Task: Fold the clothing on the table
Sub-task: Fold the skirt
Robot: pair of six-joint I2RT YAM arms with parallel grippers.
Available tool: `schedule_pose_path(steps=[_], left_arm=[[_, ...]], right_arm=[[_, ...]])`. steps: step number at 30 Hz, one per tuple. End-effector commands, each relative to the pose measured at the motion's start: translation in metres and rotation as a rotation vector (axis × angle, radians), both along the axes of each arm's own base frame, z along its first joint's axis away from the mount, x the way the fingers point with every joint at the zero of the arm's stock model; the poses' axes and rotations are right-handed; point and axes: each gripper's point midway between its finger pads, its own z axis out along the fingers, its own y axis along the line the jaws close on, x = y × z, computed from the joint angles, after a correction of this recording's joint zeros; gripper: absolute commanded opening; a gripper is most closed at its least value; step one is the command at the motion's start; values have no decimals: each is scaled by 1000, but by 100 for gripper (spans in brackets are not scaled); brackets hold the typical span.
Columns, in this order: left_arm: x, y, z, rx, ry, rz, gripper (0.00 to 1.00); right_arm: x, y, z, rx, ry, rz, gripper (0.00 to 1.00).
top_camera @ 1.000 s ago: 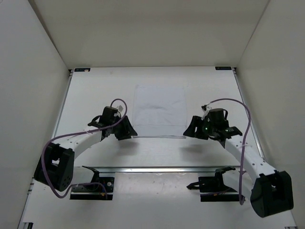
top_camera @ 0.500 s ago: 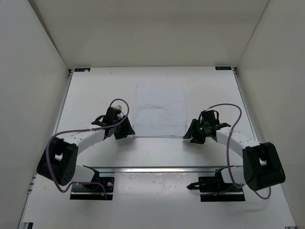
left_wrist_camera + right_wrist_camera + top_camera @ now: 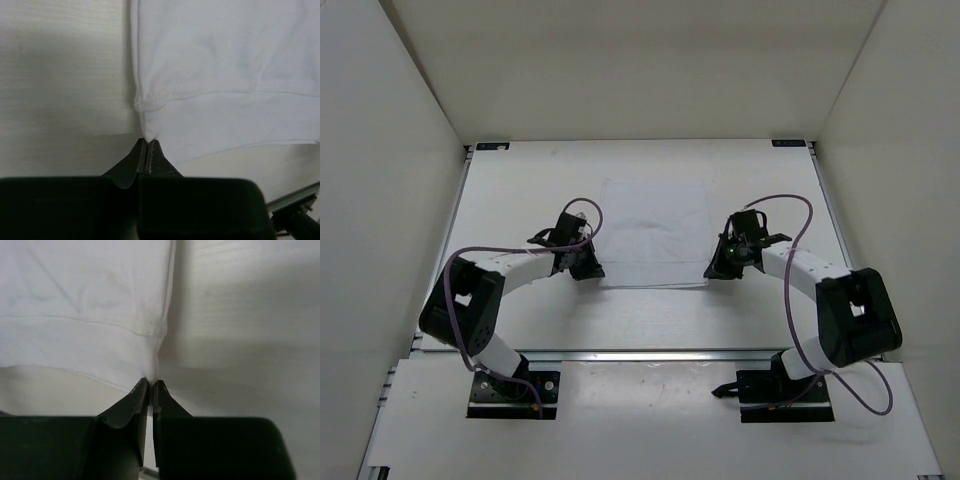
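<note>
Broadly, the table (image 3: 520,200) is the biggest thing in view, a flat white matte rectangle with thin metal rails along its edges, boxed in by plain white walls (image 3: 380,120) at nine, twelve and three o'clock. Near its middle lies the clothing (image 3: 655,232), a thin, soft white piece, roughly square, spread flat with a few shallow creases across it. The left arm (image 3: 515,268), white links with black joints, curves in from seven o'clock; the right arm (image 3: 800,265) mirrors it from five o'clock, and a purple cable (image 3: 785,197) loops in an arc above it. The left gripper (image 3: 148,142) sits at the fabric's seven o'clock corner, its dark tapered jaws pressed together with the very tip of that corner nipped between them, the cloth puckering up into a small peak. The right gripper (image 3: 150,382) sits at the five o'clock corner, jaws drawn close with only a thin slit between them, pinching that corner, which is pulled into a narrow pleat. Just beyond each grip a stitched hem (image 3: 200,91) runs across the fabric as a fine raised line, ending in a slightly frayed fold at the side edge.
</note>
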Motion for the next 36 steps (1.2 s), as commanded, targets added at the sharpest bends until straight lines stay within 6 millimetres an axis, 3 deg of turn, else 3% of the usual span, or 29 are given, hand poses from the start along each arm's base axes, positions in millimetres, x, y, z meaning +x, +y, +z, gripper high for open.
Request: schedule_pose_path(steps=[1,6,11,15,19,20,21,22,23,24,25,26,27,28,29,30,31,33,34,35,36], left_arm=[[-17,3,33,-64,-30,-61,0],[-63,12,49,-79,-39,-113,0],[-123,4,59,-130,-22,-173,0],[-130,11,68,-185,-44,-124,0],[-98,8,92,-225,-90,-101,0],[-80,4,97,-231,-96,-91,0],[-69,0,102,-243,-115,-99,0],[-50,-1,106,-235,-117,-86,0],[-28,-2,109,-234,-127,-71,0],[-12,0,108,-231,-138,-42,0],[15,0,112,-243,-148,-5,0],[38,5,107,-235,-133,29,0],[56,8,90,-226,-96,55,1],[83,10,109,-255,-138,83,24],[105,10,104,-280,-115,101,56],[118,16,91,-281,-87,128,56],[130,13,100,-303,-105,127,56],[141,18,91,-322,-87,142,60],[140,17,91,-314,-91,130,60],[140,25,86,-297,-90,144,63],[139,25,94,-301,-120,136,63]], right_arm=[[-15,-5,36,22,-24,28,0],[-78,-1,49,34,30,86,0],[-136,4,44,66,132,118,0],[-155,7,51,137,136,122,0],[-119,10,78,247,45,117,0],[-103,10,88,252,-9,126,0],[-81,6,98,270,-38,101,0],[-65,-2,91,258,-19,82,0],[-40,-8,107,253,-86,68,0],[-13,-12,111,235,-107,59,1],[5,-20,97,220,-70,31,0],[32,-27,117,228,-135,19,0],[62,-29,120,230,-160,12,1],[84,-35,111,228,-168,-1,19],[108,-42,126,221,-232,-10,35],[128,-45,127,205,-263,-6,46],[136,-48,118,187,-251,-15,48],[147,-52,121,160,-281,-19,49],[149,-66,121,153,-289,-57,50],[141,-71,114,154,-283,-76,51],[132,-75,100,150,-259,-100,51]])
